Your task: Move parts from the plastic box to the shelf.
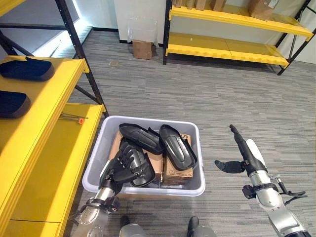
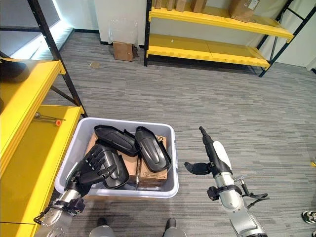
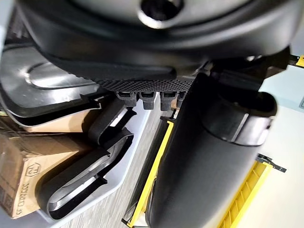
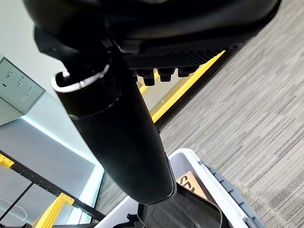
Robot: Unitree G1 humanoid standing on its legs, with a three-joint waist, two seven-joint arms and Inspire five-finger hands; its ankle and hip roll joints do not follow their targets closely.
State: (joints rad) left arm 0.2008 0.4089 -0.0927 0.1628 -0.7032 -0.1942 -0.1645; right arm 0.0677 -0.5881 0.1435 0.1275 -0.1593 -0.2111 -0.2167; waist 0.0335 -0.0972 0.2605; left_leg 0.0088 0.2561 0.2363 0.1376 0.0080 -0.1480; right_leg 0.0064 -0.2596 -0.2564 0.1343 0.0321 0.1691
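I see the pale grey plastic box (image 1: 143,185) on the grey carpet floor (image 1: 222,103), just beside the yellow metal shelf w/ black uprights (image 1: 54,148) on my left. Inside: several black moulded plastic parts lying on brown cardboard cartons (image 1: 177,170). One long black part (image 1: 140,137) lies across the far end, a second black shell part (image 1: 178,146) angles down the right half, resting on a carton. The third black part (image 1: 142,168) sits at the near-left corner, and my left hand (image 1: 118,168) is on it, fingers spread open over it; doesn't look like a grip.

Right hand (image 2: 210,158) hangs in the air to the right of the box, apart from it, fingers straight, thumb out to the side, holding nothing.

Room to move: box's left wall is close to the shelf's lower board, little gap there. Right of box and beyond it, wide carpet. Lower shelf board has a small tool w/ orange tip (image 1: 74,117) at its far end. Upper board carries two dark blue-black parts (image 1: 27,69) already.

Far side of room: second yellow shelf unit (image 1: 227,47) w/ cartons on top tier, small brown carton (image 1: 142,49) on floor by a white wall.
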